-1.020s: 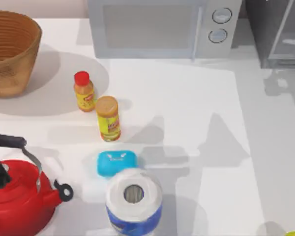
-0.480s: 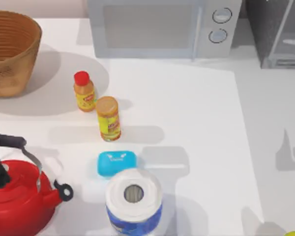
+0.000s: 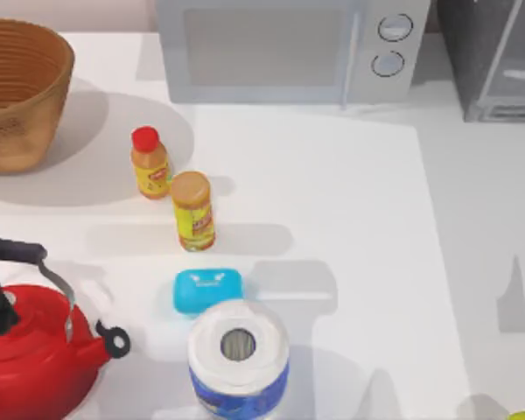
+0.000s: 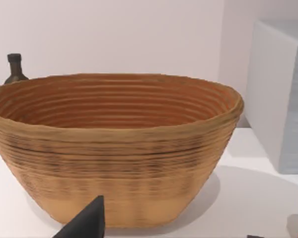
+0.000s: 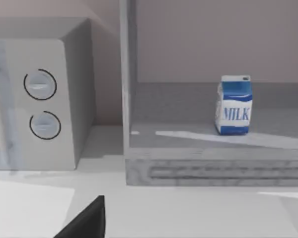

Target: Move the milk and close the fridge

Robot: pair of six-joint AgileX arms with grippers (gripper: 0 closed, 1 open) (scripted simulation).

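Your right gripper shows just one dark fingertip at the edge of its wrist view, so you cannot tell how wide that claw stands. Beyond it, the fridge is open: the milk stands upright on the grey shelf inside, near the front lip and apart from the walls. Just beside the fridge is the microwave, its two round dials facing you.

Your left gripper likewise shows a single dark fingertip, so its opening cannot be told either. It sits near the woven basket, which stands on the table.

From above, the fridge is at the far right corner. A red-capped bottle, a yellow jar, a turquoise box, a paper roll and a red kettle occupy the left half.
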